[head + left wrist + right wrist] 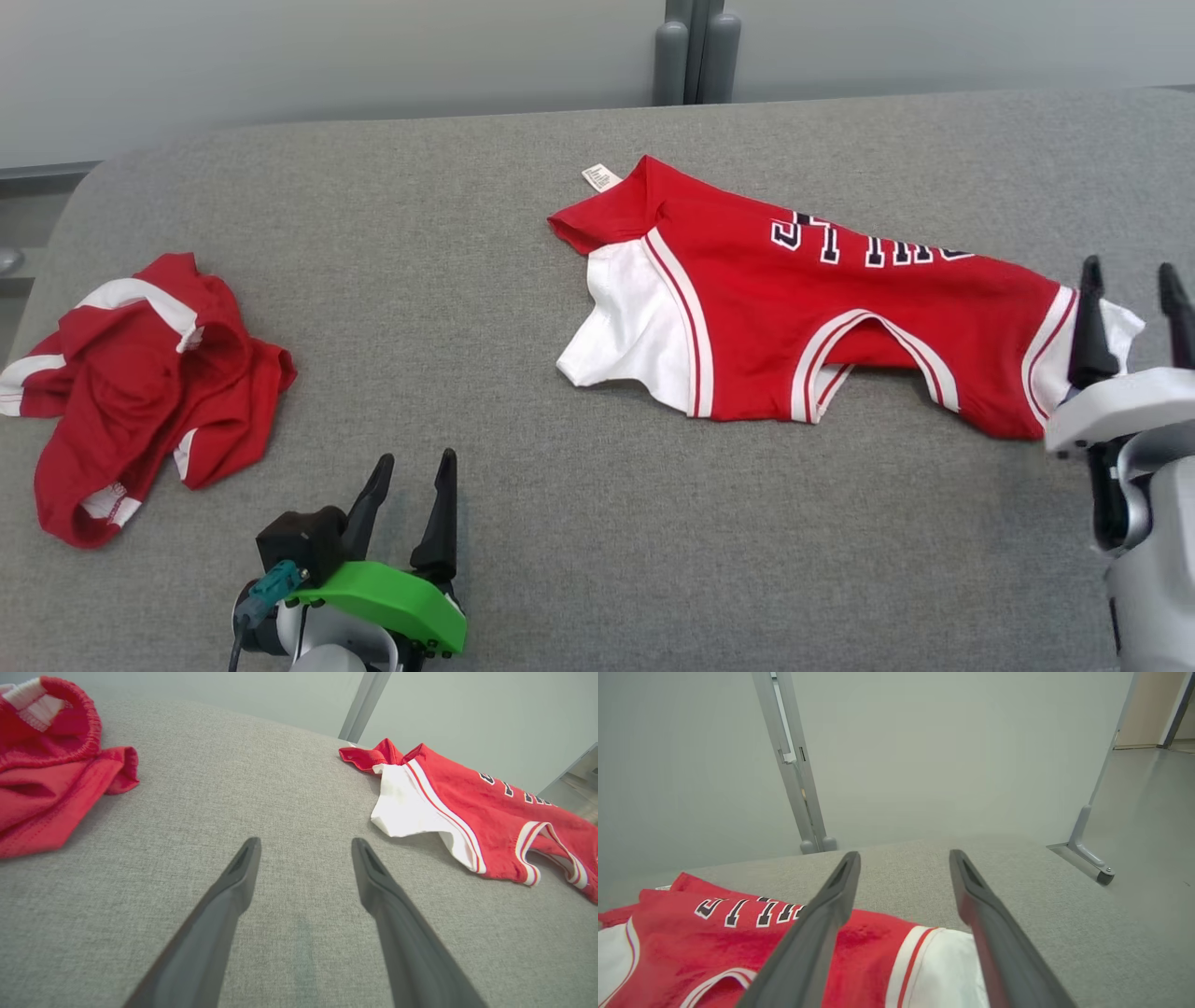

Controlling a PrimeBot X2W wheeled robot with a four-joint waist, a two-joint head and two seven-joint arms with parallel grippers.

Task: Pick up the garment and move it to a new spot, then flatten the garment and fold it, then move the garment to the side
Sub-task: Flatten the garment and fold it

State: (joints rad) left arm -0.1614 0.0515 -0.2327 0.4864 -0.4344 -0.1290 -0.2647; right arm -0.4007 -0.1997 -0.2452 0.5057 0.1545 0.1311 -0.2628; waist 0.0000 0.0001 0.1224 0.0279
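While a crumpled red-and-white cloth bundle lies heaped at the far left of the grey fabric-covered table, the left gripper sits near it, to its right, with its two dark fingers spread apart and nothing between them. Right of centre the red sleeveless jersey with white trim and dark lettering lies spread out, mostly flat. At the far right the right gripper stands over the jersey's white-edged end, jaws parted and empty, though whether its fingertips touch the cloth is hard to tell.
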